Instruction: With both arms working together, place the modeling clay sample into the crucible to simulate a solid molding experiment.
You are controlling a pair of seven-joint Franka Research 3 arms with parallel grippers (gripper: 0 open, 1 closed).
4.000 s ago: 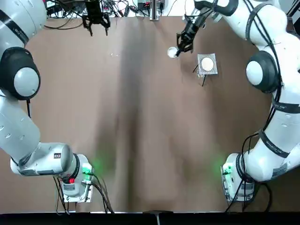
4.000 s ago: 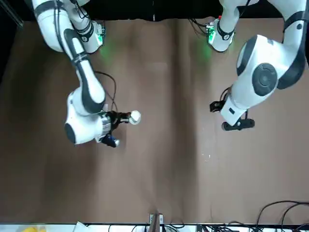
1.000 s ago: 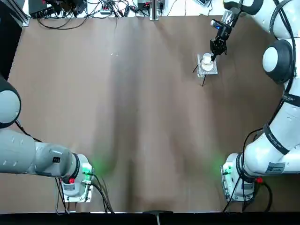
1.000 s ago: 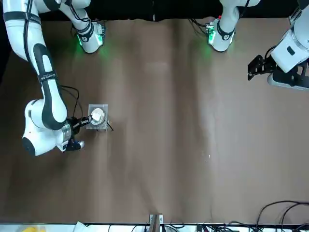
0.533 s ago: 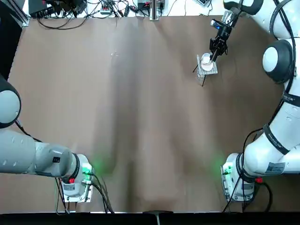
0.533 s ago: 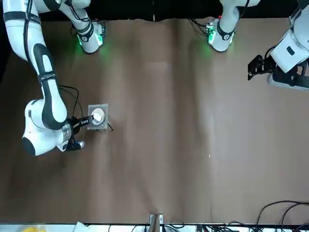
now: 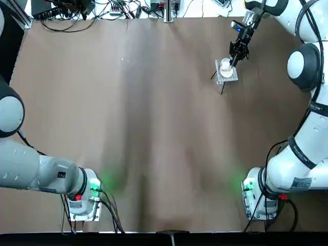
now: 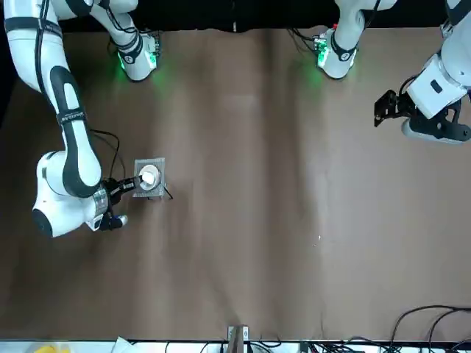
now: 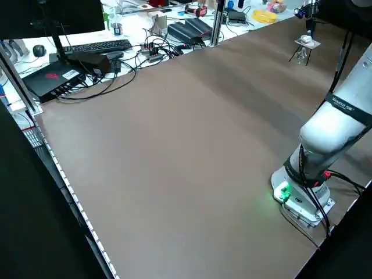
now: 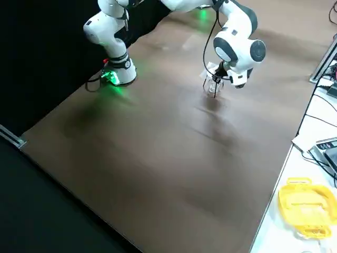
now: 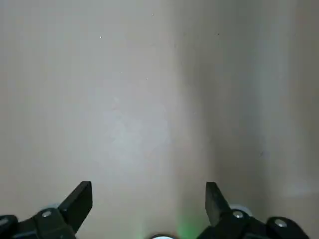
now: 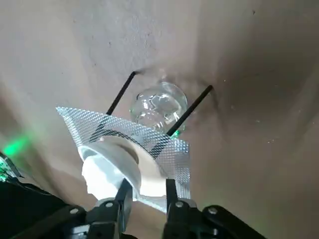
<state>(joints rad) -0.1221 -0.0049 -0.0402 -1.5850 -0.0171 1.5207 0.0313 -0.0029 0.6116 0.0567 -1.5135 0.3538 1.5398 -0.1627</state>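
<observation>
Crucible (image 12: 107, 172) at right gripper's (image 12: 148, 184) fingers, over mesh stand (image 12: 180, 164), left gripper (image 11: 148, 186) apart

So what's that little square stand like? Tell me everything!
The stand has a flat, square, silvery-grey top that looks like woven wire. Thin dark legs hold it up on the table's far side, towards the robot's right. White, smooth cup-like ware sits on top, and a clear round glass vessel is underneath. The right gripper is right beside the ware.
</observation>
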